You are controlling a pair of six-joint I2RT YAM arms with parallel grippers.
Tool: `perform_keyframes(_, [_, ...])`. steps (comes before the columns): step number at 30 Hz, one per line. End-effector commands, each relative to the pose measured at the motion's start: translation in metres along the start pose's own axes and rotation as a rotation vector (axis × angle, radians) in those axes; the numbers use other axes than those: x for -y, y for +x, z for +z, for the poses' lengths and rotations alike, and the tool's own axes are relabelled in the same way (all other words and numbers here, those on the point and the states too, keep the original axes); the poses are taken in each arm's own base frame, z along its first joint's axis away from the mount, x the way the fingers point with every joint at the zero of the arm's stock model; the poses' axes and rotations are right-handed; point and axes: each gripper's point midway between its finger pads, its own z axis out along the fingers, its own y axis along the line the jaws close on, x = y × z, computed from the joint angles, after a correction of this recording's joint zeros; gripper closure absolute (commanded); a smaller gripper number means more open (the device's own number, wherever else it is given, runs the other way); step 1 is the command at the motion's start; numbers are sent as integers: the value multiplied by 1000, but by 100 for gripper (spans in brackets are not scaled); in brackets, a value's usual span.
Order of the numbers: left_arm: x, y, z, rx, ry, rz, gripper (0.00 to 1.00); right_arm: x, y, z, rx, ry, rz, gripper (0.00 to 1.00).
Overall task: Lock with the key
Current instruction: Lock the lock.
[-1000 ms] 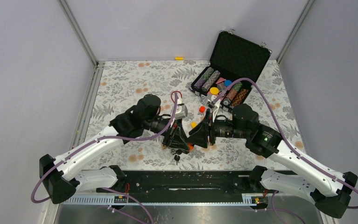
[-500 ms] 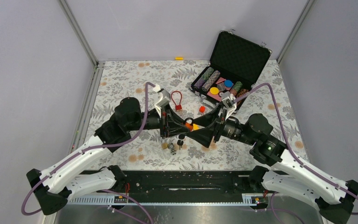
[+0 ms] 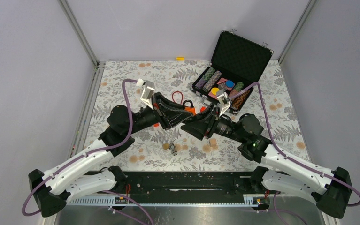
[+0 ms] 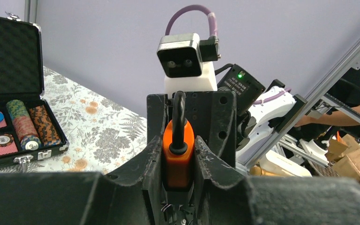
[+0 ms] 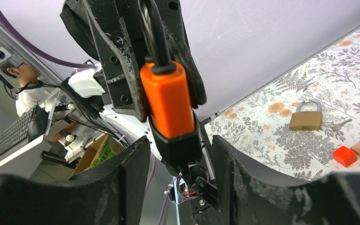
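Lock was off the counter, held between the two arms, shackle up. Left claw was clenched on the orange body, one pad on each side; the grip looked square in the left wrist view. Right claw was released: its fingers straddled the lock's black base with a gap on both sides, touching nothing that I could see. Keys hung on a ring under the base (whether one sat in the keyway I could not tell; too dark and small). The shackle showed face-on only from above, and small, so I could not tell if it was seated.

Step in hand, as judged: right claw takes the key and turns it while left braces the body.

Notes for doing it well:
- Bring the right claw below the base so the pads close on the key's bow, not on the lock.
- Line the wrist's roll with the key's shaft, so the turn is pure twist and does not lever the lock out of the left pads.
- Left grip must be firm; smooth plastic may slip.
- Confirm the shackle is pushed home first.
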Motion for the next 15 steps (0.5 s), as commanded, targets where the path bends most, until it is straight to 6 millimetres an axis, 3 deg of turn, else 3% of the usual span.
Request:
perform_keyframes(1, [32,-50,-8,192,86,49,100,-22,-16,2,63,-91,3,56])
perform_keyframes(10, [38,-55,-16,219,99,61,100,-21,-17,3,71,-90,20,86])
perform_keyframes(12, [39,-54,-16,217,101,65,100,-22,-18,2,73,-94,23,84])
perform_keyframes(15, [39,-53,-17,214,105,64,100,-25,-19,2,73,-104,21,69])
